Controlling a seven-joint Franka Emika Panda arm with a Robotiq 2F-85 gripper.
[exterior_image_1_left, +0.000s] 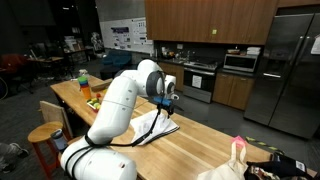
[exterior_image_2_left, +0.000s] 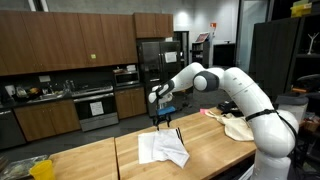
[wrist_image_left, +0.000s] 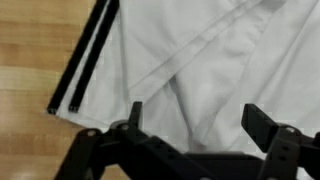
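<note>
Gripper: the gripper (wrist_image_left: 192, 115) has its jaws spread wide with nothing between them, and it hangs just above the cloth.
Cloth: the white cloth (wrist_image_left: 205, 60) is directly beneath the gripper, lying flat and loosely folded on the wooden table (wrist_image_left: 28, 60).
Stripes: the black stripes (wrist_image_left: 85, 55) follow the cloth's edge on a slant in the wrist view, from top centre to lower left, well to one side of the fingers.
Arm: a single arm reaches over the table.
Writing: none on the cloth; the wall posters (exterior_image_1_left: 125, 38) are too small to read.
</note>
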